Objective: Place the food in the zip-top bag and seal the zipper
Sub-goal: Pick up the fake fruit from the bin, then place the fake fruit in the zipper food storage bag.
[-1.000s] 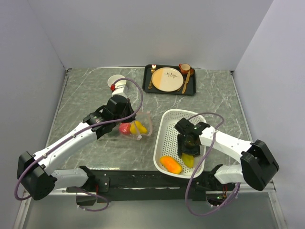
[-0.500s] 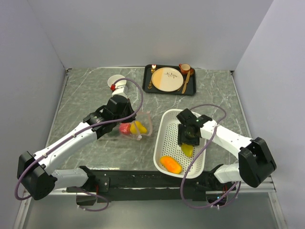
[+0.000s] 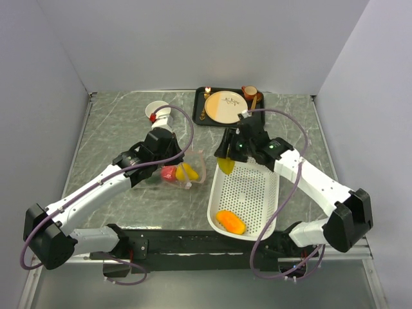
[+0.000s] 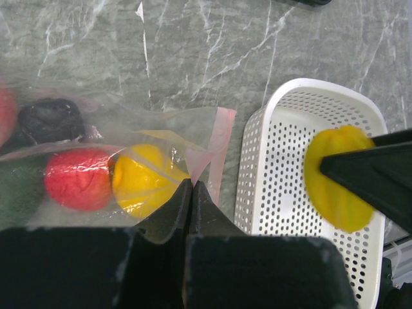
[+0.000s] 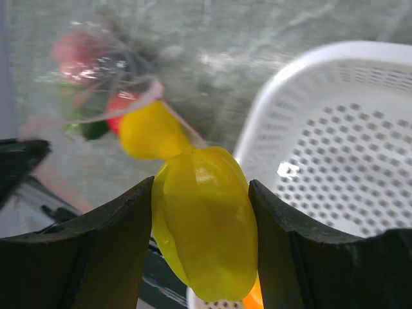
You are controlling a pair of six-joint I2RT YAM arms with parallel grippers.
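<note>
The clear zip-top bag (image 3: pixel 187 170) lies left of the white basket, with red, yellow, green and dark toy fruits inside (image 4: pixel 82 179). Its pale pink zipper strip (image 4: pixel 219 138) runs along the mouth. My left gripper (image 4: pixel 192 183) is shut on the bag's mouth edge and holds it up. My right gripper (image 5: pixel 201 222) is shut on a yellow-green ribbed fruit (image 5: pixel 205 222), held above the basket's far left corner (image 3: pixel 226 165), just right of the bag's mouth. An orange fruit (image 3: pixel 230 221) lies in the basket.
The white perforated basket (image 3: pixel 257 187) sits at front right. A dark tray (image 3: pixel 230 108) with a plate, cup and cutlery stands at the back. A small white bowl is at back left.
My right gripper has lifted the yellow-green fruit out of the basket and carried it back and left to the basket's far left corner, near the bag's mouth. The left arm has stayed still.
</note>
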